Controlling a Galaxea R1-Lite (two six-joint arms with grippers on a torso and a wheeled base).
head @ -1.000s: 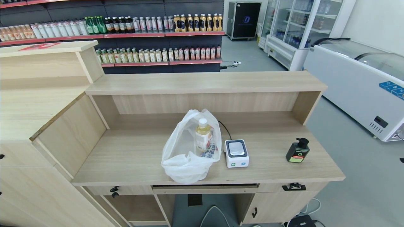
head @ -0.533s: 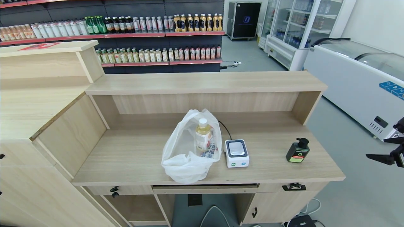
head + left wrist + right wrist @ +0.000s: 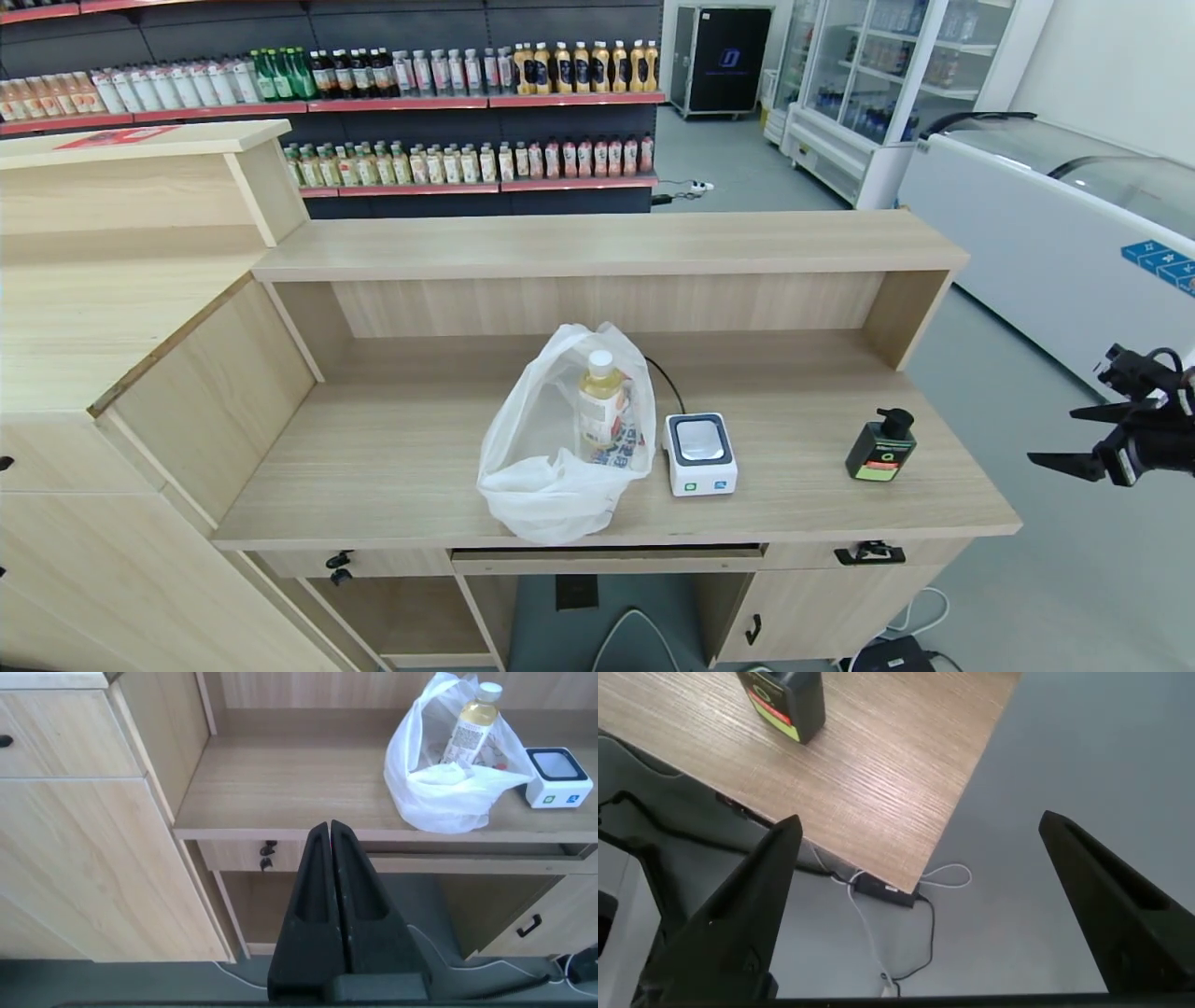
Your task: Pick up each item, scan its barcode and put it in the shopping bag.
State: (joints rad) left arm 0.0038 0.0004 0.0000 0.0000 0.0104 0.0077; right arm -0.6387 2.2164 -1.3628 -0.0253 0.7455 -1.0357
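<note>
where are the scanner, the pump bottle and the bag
scanner [image 3: 698, 439], head view, on its glass top
pump bottle [image 3: 878, 457], head view, on its front label
bag [image 3: 541, 495], head view, on its crumpled front fold

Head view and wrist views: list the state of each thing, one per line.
shopping bag: mouth open, standing on the counter.
drink bottle: upright, capped, inside the bag.
scanner: face up, nothing over it.
pump bottle: upright on the counter, not bagged.
left gripper: shut, empty.
right gripper: open, empty.
</note>
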